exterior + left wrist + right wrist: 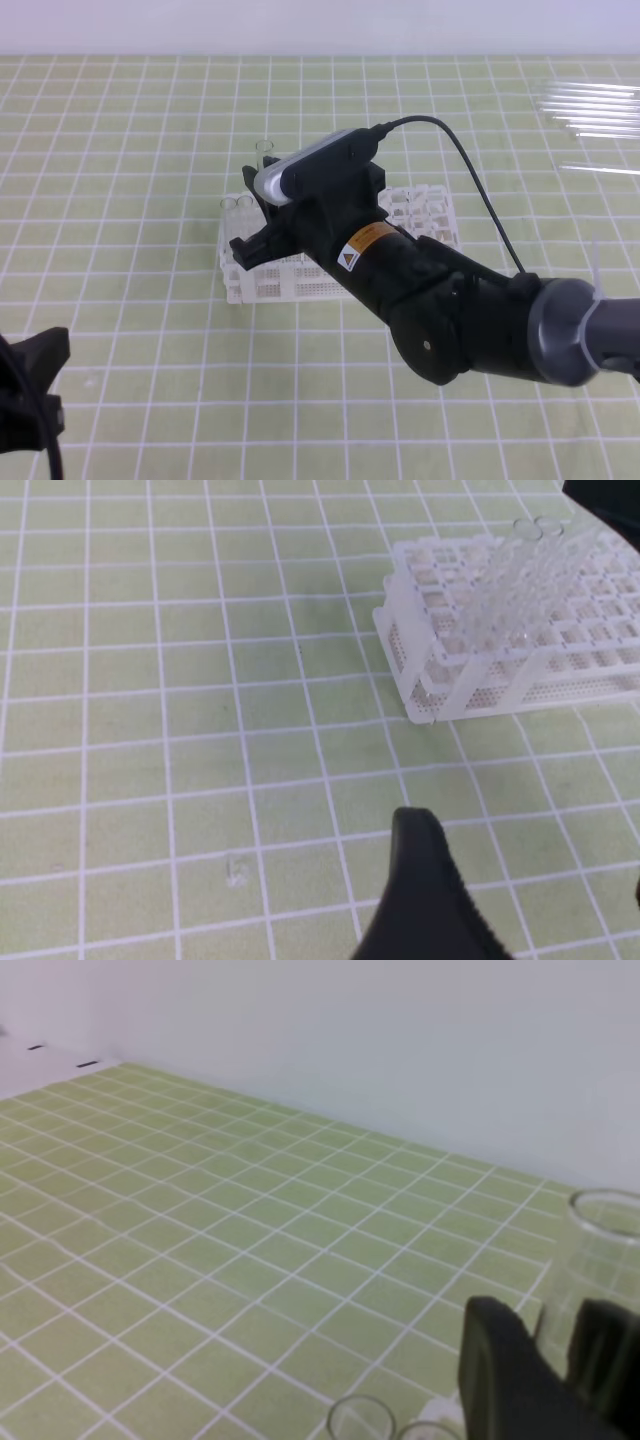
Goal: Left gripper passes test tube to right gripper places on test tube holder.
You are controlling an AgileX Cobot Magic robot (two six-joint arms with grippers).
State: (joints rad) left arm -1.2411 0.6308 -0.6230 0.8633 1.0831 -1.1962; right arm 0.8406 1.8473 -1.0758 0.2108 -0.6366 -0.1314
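The white test tube holder (pixel 425 210) stands mid-table, partly under my right arm. My right gripper (pixel 262 215) hovers over the holder's left end, shut on the upright clear test tube (pixel 265 150), whose rim sticks up above the silver camera block. In the right wrist view the test tube (pixel 592 1260) sits between the black fingers (pixel 500 1370). Two other tubes (pixel 236 204) stand in the holder's left corner. My left gripper (pixel 40 370) rests low at the bottom left, open and empty; one finger (pixel 430 890) shows in the left wrist view, well short of the holder (pixel 480 675).
Streaks of white glare (pixel 595 110) lie at the back right of the green gridded mat. A black cable (pixel 480 180) arcs from the right camera block over the holder. Rims of standing tubes (pixel 360 1418) show just below the right fingers.
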